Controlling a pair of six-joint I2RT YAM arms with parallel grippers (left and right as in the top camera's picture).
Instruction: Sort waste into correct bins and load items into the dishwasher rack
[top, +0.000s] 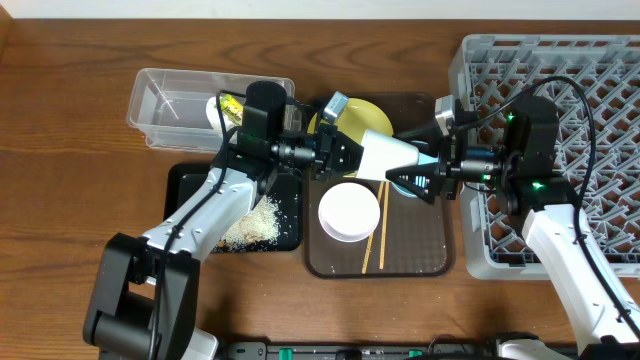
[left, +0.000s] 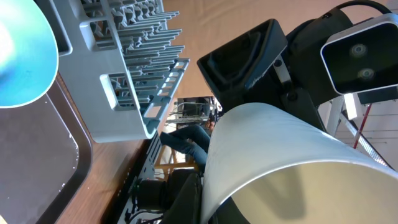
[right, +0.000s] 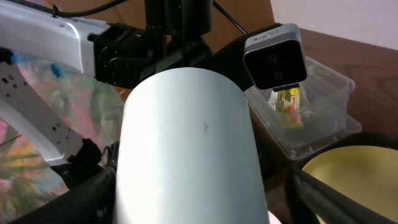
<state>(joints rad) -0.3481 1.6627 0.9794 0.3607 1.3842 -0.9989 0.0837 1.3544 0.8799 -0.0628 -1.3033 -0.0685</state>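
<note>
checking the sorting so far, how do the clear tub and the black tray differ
The clear tub is see-through with raised walls; the black tray is opaque and flat. The clear tub holds the snack wrapper; the black tray holds the rice scraps. Both are rectangular, have a similar footprint, and sit to the left of the brown serving tray in the overhead view.

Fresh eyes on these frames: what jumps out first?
The white cup hangs on its side between the left end effector and the right end effector, above the dark brown serving tray mid-table. Which one actually grips it is unclear. Next come the whitish rice scraps piled on the black tray at lower left, and the snack wrapper in the clear tub at upper left.
</note>
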